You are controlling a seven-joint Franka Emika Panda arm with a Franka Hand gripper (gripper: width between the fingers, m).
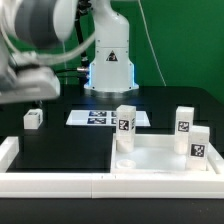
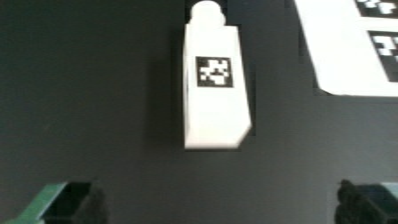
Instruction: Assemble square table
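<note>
Leg [image 2: 214, 85] flat on black surface [image 2: 89, 100], arm [image 1: 35, 45] poised above, pincer [image 2: 214, 195] spread wide

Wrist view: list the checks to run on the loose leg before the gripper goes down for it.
1. Gripper open: ok, both fingers are spread wide.
2. Loose leg lying flat on the black table with nothing touching it: ok.
3. Leg centred across the gap between the fingers: ok.
4. Fingertips down level with the leg: not ok, they are not yet around it.
5. Marker board apart from the leg: ok, a dark strip of table shows between them.
6. Free corner socket on the tabletop: cannot tell.
</note>
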